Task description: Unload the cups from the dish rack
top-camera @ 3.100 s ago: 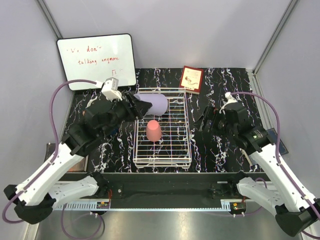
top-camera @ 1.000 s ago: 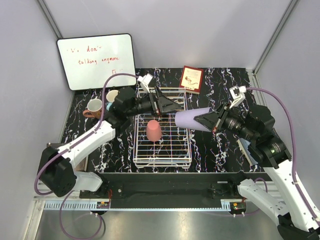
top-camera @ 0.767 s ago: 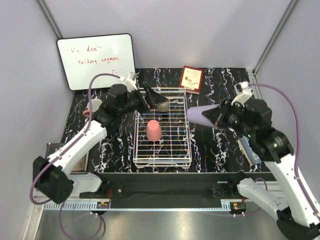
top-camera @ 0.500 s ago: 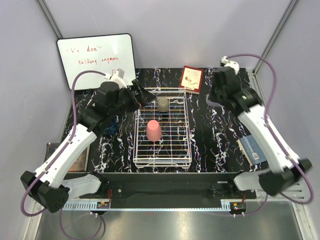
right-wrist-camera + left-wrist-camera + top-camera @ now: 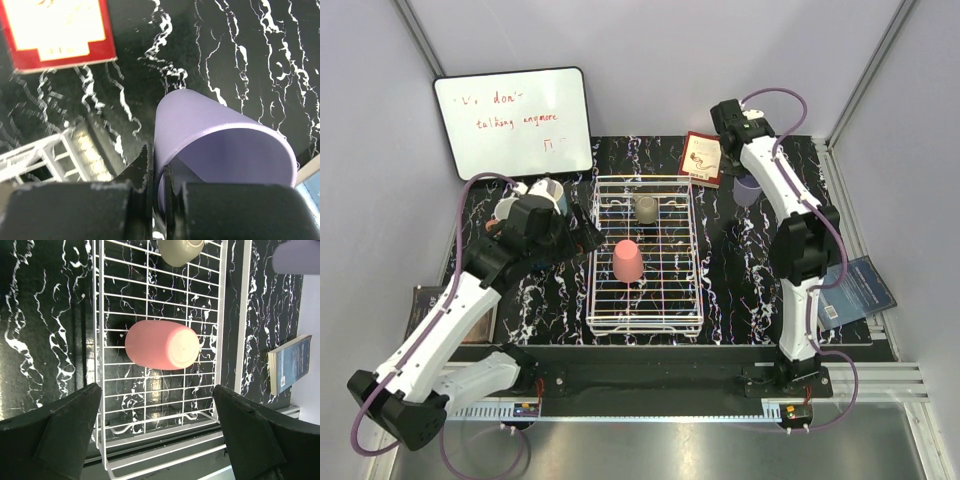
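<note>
Black left gripper [image 5: 160, 440], jaws spread wide and empty, hangs by the left edge of the dish rack [image 5: 665, 292]. The rack holds a salmon cup [image 5: 627, 262] and, farther back, a grey-beige cup [image 5: 646, 208]. Right of the rack, the right gripper [image 5: 157, 167] clamps the wall of the lavender tumbler [image 5: 220, 145]; whether the tumbler touches the table [image 5: 740, 270] is unclear.
</note>
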